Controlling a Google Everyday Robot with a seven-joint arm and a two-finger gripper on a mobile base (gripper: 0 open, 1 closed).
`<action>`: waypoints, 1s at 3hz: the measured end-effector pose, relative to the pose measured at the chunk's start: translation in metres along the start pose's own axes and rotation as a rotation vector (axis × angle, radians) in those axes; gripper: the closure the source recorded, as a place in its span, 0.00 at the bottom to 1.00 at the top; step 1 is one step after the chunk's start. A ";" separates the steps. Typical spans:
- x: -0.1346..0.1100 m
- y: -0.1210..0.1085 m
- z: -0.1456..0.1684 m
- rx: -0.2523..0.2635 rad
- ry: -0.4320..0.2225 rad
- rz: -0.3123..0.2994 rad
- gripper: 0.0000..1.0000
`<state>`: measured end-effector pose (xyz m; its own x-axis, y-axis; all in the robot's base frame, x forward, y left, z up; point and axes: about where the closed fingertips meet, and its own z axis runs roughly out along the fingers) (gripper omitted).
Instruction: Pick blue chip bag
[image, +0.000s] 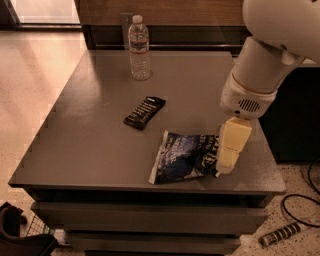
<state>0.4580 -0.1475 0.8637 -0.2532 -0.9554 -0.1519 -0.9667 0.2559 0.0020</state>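
Observation:
The blue chip bag (185, 156) lies flat and crinkled near the front right of the grey table (90, 135), dark blue with white edges and white lettering. My gripper (226, 161) hangs from the big white arm (265, 55) that reaches in from the upper right. It points down at the bag's right end and covers that end. I cannot tell whether it touches the bag.
A small flat black bar wrapper (144, 112) lies left of and behind the bag. A clear water bottle (139, 48) stands at the back of the table. Dark cabinets stand behind and to the right. Cables and a dark object lie on the floor.

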 end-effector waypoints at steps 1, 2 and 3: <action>-0.008 0.016 0.033 -0.077 -0.109 -0.001 0.00; -0.023 0.028 0.047 -0.122 -0.216 -0.019 0.00; -0.027 0.030 0.047 -0.127 -0.233 -0.022 0.15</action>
<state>0.4372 -0.1072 0.8212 -0.2309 -0.8972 -0.3766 -0.9725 0.2006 0.1183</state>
